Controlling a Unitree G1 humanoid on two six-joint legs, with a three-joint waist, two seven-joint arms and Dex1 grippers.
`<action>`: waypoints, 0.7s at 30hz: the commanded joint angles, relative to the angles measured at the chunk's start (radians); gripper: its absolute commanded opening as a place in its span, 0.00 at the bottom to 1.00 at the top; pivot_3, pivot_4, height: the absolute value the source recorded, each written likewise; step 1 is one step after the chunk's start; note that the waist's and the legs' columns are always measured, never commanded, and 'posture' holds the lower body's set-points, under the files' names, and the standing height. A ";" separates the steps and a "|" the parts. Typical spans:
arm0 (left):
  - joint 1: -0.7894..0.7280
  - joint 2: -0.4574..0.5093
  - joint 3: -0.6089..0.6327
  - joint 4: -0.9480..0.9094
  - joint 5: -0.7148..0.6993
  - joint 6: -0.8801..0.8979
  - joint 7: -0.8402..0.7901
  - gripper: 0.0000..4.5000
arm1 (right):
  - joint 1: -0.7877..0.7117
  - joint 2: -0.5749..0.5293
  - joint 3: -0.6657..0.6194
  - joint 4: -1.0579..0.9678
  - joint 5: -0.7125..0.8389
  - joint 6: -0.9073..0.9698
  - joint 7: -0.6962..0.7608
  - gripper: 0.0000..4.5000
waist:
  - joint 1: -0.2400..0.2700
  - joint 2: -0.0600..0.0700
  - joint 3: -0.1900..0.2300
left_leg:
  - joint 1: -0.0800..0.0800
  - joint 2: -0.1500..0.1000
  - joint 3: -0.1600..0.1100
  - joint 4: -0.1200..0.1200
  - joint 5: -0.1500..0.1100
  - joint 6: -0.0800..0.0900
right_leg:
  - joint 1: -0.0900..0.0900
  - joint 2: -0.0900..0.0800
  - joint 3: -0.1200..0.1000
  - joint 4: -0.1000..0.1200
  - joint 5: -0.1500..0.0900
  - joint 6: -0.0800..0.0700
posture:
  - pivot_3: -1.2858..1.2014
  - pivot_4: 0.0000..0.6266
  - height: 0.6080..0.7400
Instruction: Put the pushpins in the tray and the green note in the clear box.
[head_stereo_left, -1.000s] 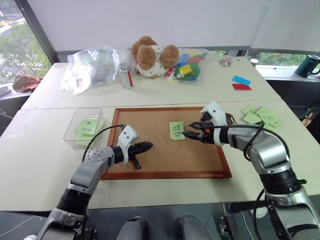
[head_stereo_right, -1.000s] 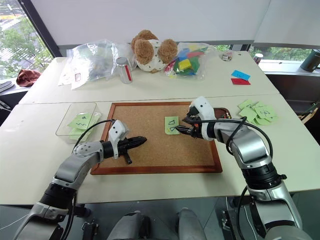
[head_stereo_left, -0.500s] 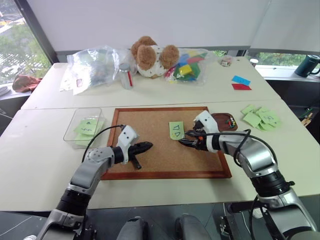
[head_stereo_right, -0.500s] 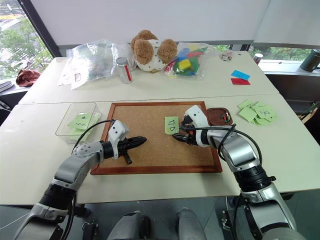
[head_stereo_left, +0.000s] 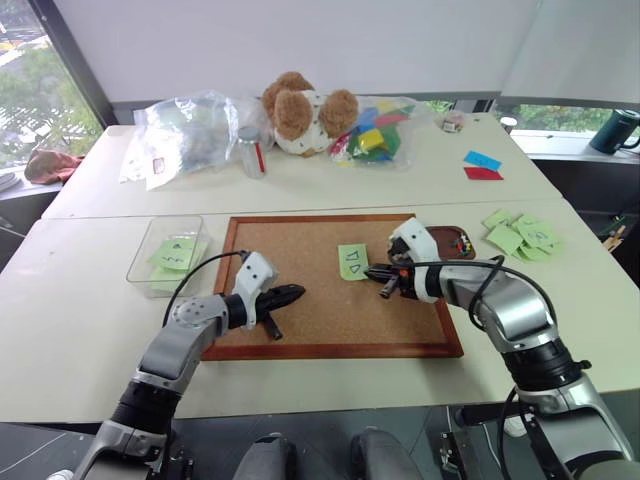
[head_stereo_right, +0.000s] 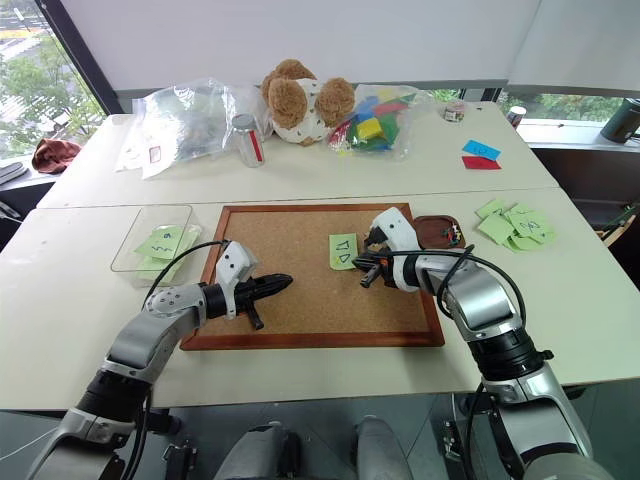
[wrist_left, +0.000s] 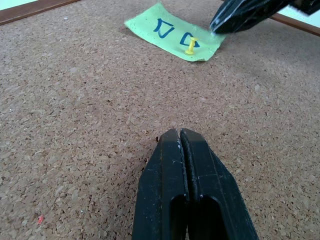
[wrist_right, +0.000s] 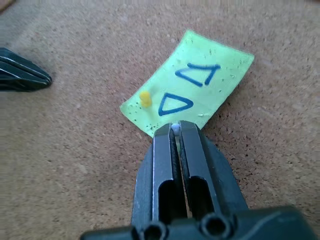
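Right gripper (wrist_right: 175, 131) is pinched together on something tiny and pale (can't tell what) – right at the edge of the green note (wrist_right: 187, 90), pinned to the corkboard (head_stereo_left: 300, 255) by a yellow pushpin (wrist_right: 145, 98)

Corkboard centre: bare cork is left open between the left gripper (head_stereo_left: 296, 292) and the green note (head_stereo_left: 352, 261).
Note's right edge: crowded by the right gripper (head_stereo_left: 374, 270), its fingers pressed together.
Note's surface: interrupted by a yellow pushpin (wrist_right: 145, 98) standing in it.
Route to clear box (head_stereo_left: 150, 243): open cork and bare tabletop are seen; the left gripper lies low across it.
Tray (head_stereo_left: 449, 242): partly screened by the right arm.
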 joint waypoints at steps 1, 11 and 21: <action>0.037 0.016 -0.026 0.047 0.036 0.042 -0.002 0.00 | -0.047 -0.026 -0.076 -0.066 0.036 0.020 0.004 0.00 | 0.001 0.000 0.000 | 0.000 0.000 0.000 0.000 0.000 0.000 | 0.000 0.000 0.000 0.000 0.000 0.000 | 0.52 0.24 1.00; 0.029 0.014 -0.030 0.062 0.041 0.034 -0.006 0.00 | -0.125 -0.131 -0.216 0.197 -0.014 -0.067 -0.052 0.00 | 0.002 0.000 0.000 | 0.000 0.000 0.000 0.000 0.000 0.000 | 0.001 0.000 0.000 -0.001 0.000 0.000 | 0.52 0.24 1.00; 0.024 0.009 -0.032 0.070 0.042 0.027 -0.007 0.00 | -0.180 -0.126 -0.206 0.608 -0.100 -0.259 -0.073 0.00 | 0.002 0.000 0.000 | 0.000 0.000 0.000 0.000 0.000 0.000 | 0.001 0.000 0.000 -0.001 0.000 0.000 | 0.52 0.24 1.00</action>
